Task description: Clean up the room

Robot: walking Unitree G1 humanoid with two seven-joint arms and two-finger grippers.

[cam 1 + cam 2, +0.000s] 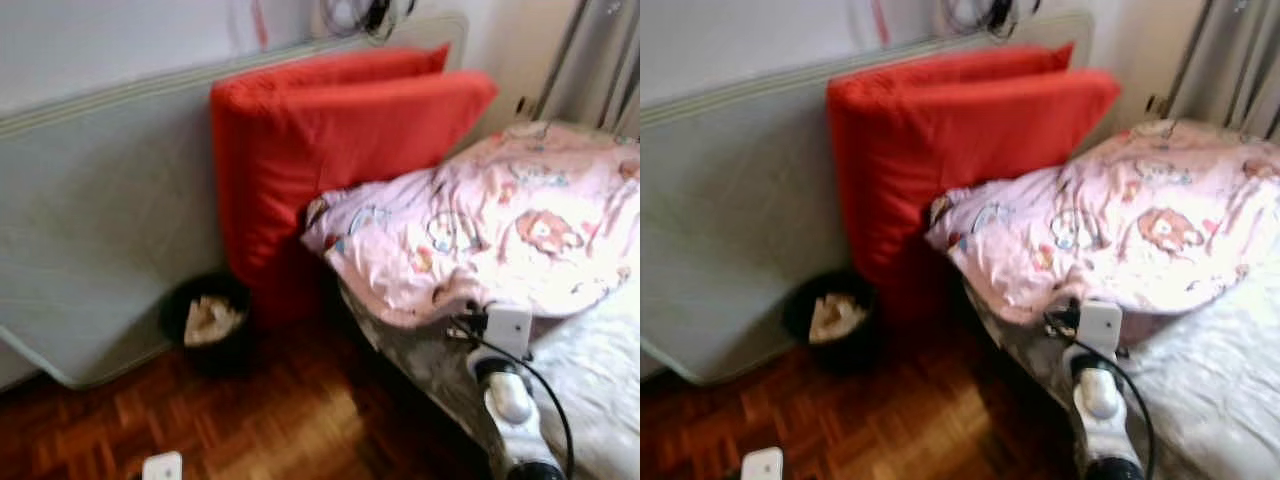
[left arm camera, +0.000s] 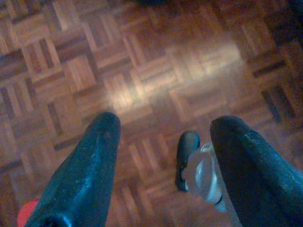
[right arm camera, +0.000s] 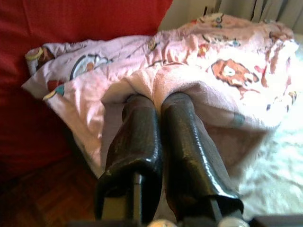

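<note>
A pink cartoon-print blanket (image 1: 500, 220) lies heaped at the head of the bed, its edge hanging over the bed's side. My right gripper (image 3: 158, 101) is shut on a fold of that edge, with the cloth draped over its fingertips (image 3: 142, 109). The right arm (image 1: 510, 395) reaches up to it from the lower right. My left gripper (image 2: 161, 125) hangs open over the parquet floor (image 2: 142, 80) with nothing between its fingers.
A big red cushion (image 1: 330, 140) leans on the wall behind the blanket. Beside it stands a grey-green mattress (image 1: 100, 220). A black bin (image 1: 175, 300) with crumpled paper sits on the floor below. White sheet (image 1: 600, 380) covers the bed; curtains (image 1: 600, 60) hang at the right.
</note>
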